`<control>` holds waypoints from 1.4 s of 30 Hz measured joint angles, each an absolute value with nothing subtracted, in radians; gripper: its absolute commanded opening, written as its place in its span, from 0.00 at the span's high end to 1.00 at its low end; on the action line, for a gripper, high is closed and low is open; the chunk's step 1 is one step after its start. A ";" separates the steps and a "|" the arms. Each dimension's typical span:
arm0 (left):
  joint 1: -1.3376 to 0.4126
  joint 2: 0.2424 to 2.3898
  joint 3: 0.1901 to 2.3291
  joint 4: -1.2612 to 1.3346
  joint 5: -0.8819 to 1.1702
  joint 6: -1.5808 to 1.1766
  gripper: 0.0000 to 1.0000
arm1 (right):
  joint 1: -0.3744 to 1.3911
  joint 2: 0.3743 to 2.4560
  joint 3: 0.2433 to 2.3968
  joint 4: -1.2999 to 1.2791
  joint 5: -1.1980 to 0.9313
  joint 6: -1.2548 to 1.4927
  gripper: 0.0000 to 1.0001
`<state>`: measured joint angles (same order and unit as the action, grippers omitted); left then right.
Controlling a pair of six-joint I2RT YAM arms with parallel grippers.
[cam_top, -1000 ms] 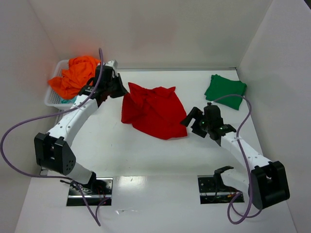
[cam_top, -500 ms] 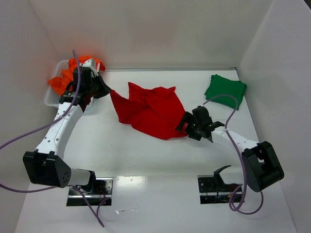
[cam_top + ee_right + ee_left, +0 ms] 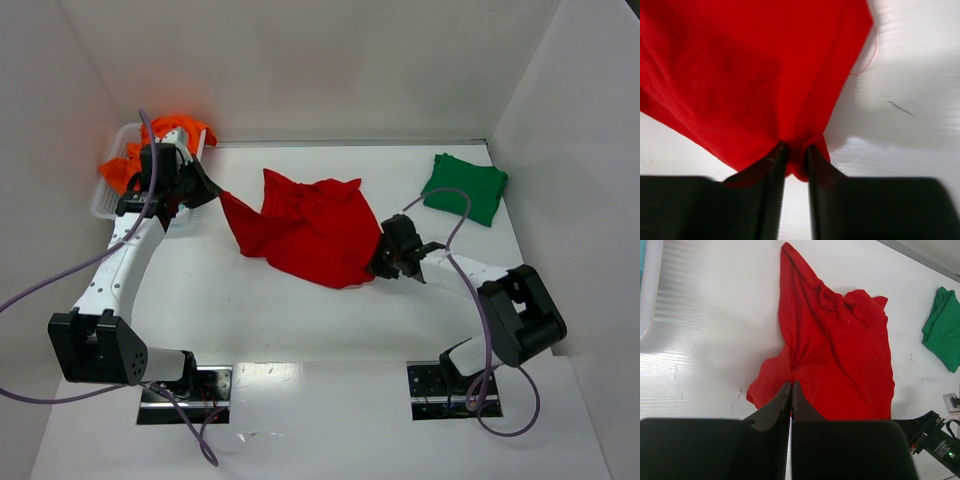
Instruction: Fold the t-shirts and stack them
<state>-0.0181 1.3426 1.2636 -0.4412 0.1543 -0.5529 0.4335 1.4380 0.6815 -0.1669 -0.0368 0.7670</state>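
A large red t-shirt (image 3: 310,228) lies crumpled mid-table, pulled out to the left. My left gripper (image 3: 212,192) is shut on its left corner and holds that corner off the table. In the left wrist view the jaws pinch a thin bit of the red t-shirt (image 3: 840,355). My right gripper (image 3: 380,262) is shut on the shirt's right hem; a fold of the red t-shirt (image 3: 740,75) bunches between its fingers (image 3: 771,167). A folded dark green t-shirt (image 3: 464,186) lies at the back right. An orange t-shirt (image 3: 170,135) fills the basket.
A white lattice basket (image 3: 106,205) stands at the back left against the wall, right behind my left arm. White walls close in the table at the back and on both sides. The arm bases sit at the near edge.
The right gripper moved left onto the red shirt's right hem and closed on it. The left gripper pulled the shirt's left corner further left, stretching the cloth.
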 measured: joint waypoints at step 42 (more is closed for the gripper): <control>0.038 1.036 1.456 -0.631 0.022 -0.551 1.00 | 0.069 1.291 1.519 -0.546 0.004 0.524 1.00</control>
